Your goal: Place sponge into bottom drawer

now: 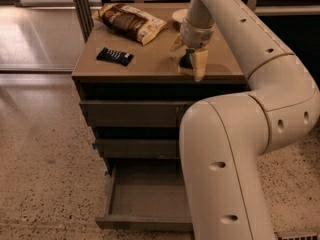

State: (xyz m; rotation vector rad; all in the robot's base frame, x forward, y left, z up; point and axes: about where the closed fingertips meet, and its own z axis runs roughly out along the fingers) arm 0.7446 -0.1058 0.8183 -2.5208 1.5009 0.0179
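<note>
**Robot claw at the sponge on the cabinet top, bottom drawer open below**

The gripper [191, 64] points straight down at the right front of the cabinet top [145, 69], right at the sponge [186, 60], of which only a dark green patch shows beside pale yellow. The claw is closing but has not yet closed on the sponge. The bottom drawer [145, 222] stands pulled out at floor level, well below and a little to the left. A black packet [115, 56] and a snack bag [131, 21] lie farther back on the top. The sponge is likely light and soft, yielding under pressure but not slippery or fragile. A moderate pinch across its two long sides, at mid-height, should hold it.
</note>
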